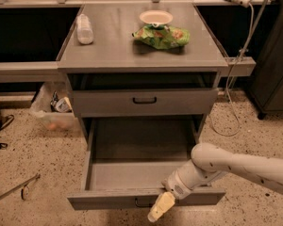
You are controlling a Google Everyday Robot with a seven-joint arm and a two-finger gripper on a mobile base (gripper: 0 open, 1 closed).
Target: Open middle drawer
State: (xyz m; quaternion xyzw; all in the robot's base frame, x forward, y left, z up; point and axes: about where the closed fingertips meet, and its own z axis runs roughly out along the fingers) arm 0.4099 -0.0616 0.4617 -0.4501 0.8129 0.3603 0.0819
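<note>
The middle drawer (146,197) is a wide grey metal drawer and stands pulled far out, its inside (141,149) bare. Its small black handle (142,203) shows at the centre of the front, partly hidden. My gripper (160,207), with a cream tip on a white arm (226,166), hangs just right of the handle, against the drawer's front edge. The arm reaches in from the right. Above it, the upper drawer (144,101) with its own black handle sits slightly out. A lower drawer is hidden beneath the open one.
On the grey cabinet top (113,46) lie a white bottle (84,29), a white bowl (155,17) and a green chip bag (162,36). A plastic bin (54,111) stands on the floor to the left. A cable (233,93) hangs at the right.
</note>
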